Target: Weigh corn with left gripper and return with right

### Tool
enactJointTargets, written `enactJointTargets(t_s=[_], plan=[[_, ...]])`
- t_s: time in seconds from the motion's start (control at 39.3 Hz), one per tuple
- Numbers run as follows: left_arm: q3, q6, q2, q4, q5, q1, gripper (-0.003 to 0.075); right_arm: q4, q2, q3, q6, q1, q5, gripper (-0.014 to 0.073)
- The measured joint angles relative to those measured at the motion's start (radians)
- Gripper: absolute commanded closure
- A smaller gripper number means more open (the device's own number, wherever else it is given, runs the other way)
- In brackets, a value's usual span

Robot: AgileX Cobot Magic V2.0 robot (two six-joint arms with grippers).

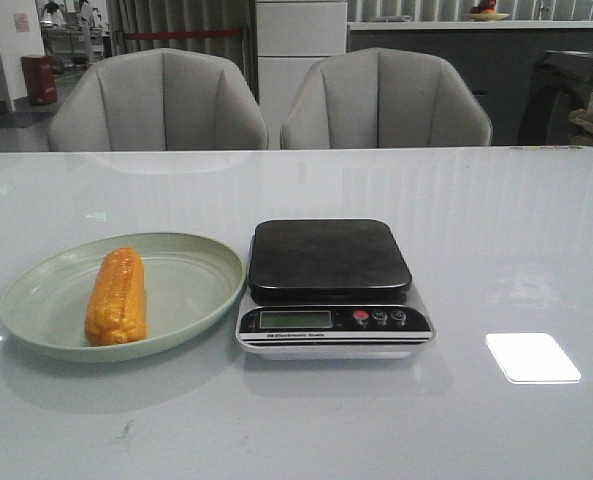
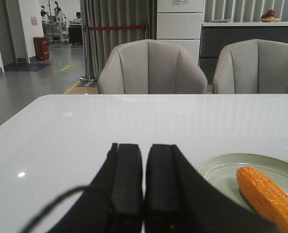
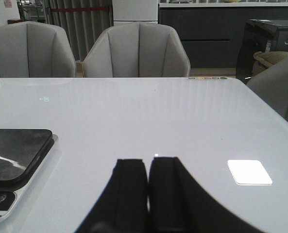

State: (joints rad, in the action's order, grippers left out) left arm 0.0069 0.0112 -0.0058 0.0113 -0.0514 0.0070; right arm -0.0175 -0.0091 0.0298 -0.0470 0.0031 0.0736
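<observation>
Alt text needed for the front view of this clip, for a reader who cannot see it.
An orange-yellow corn cob lies on a pale green plate on a glossy white table, with a digital kitchen scale just to the plate's right, its black platform bare. Two grey chairs stand behind the table; no robot arm appears in this view.

corn [image 1: 116, 296]: 1 | green plate [image 1: 193, 268]: 1 | kitchen scale [image 1: 331, 285]: 1, with 3 round buttons [image 1: 379, 317] and 1 display [image 1: 295, 319] | grey chairs [image 1: 158, 101]: 2 | worktop [image 1: 496, 230]: 1 | left tool [image 2: 143, 184]: 1 | right tool [image 3: 148, 191]: 1
</observation>
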Motion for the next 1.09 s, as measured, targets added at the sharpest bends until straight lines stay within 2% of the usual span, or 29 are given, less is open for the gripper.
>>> enactJointTargets(t_s=[0.64,0.89,0.99,1.09], plan=[[0.000,-0.011,0.000,-0.067,0.004,0.000,0.0606,0.000,0.000,0.000,0.000,0.000,0.000,0.0427],[0.000,-0.001,0.000,0.005,0.163,0.000,0.0607,0.000,0.000,0.000,0.000,0.000,0.000,0.0427],[-0.022,0.000,0.000,0.025,0.122,0.000,0.0607,0.000,0.000,0.000,0.000,0.000,0.000,0.0427],[-0.110,0.002,0.020,0.030,0.033,0.000,0.0606,0.000,0.000,0.000,0.000,0.000,0.000,0.0427]])
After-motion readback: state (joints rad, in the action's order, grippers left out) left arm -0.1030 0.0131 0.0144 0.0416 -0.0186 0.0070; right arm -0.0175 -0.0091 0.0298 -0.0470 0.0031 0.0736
